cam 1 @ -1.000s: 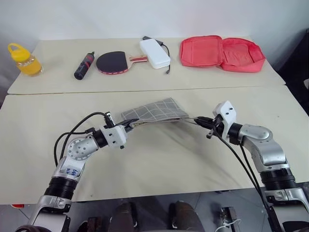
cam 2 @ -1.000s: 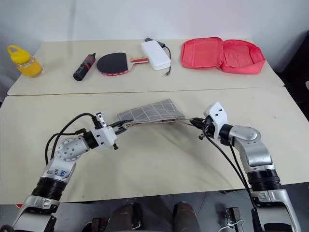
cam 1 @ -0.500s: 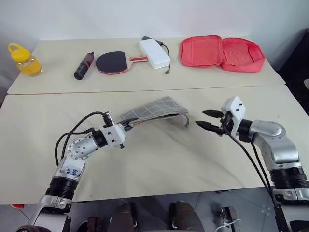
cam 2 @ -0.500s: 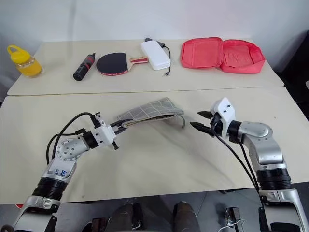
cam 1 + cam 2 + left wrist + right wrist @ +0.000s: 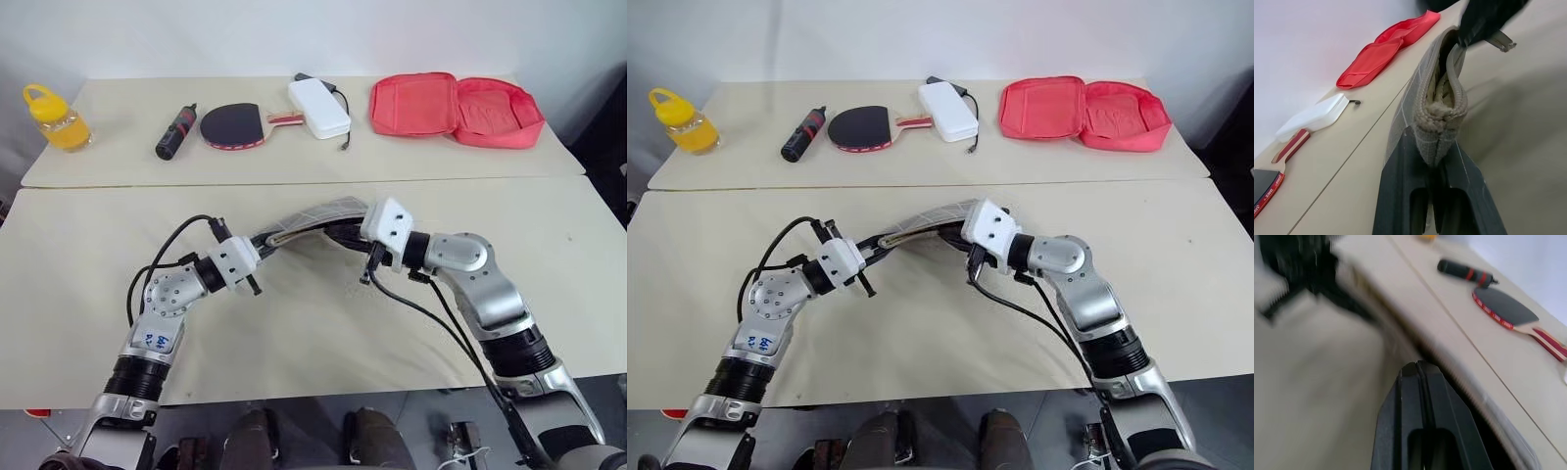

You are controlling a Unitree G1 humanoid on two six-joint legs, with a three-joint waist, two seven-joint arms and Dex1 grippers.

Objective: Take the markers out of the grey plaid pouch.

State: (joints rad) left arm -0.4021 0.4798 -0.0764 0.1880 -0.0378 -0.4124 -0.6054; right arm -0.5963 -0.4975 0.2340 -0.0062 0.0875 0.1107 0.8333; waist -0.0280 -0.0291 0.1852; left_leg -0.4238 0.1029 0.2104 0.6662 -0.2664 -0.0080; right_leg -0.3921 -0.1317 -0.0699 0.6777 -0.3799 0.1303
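The grey plaid pouch (image 5: 318,215) hangs edge-up above the near table, its opening seam showing in the left wrist view (image 5: 1420,98). My left gripper (image 5: 263,245) is shut on the pouch's near-left end, the fabric pinched between its fingers (image 5: 1400,171). My right gripper (image 5: 345,231) has reached past the pouch's right end from the right, to the middle of its opening. Its fingers (image 5: 1410,382) are pressed together with nothing visible between them. A metal zip pull (image 5: 1501,41) dangles at that end. The markers are hidden.
On the far table stand a yellow bottle (image 5: 57,119), a black-and-red cylinder (image 5: 174,134), a table-tennis bat (image 5: 230,125), a white box with a cable (image 5: 318,108) and an open red zip case (image 5: 456,103). A seam (image 5: 147,184) divides the two tables.
My right gripper let go of the pouch's right end, opened, then swung left to the pouch and shut. The pouch has tipped up onto its edge. My left gripper kept its hold.
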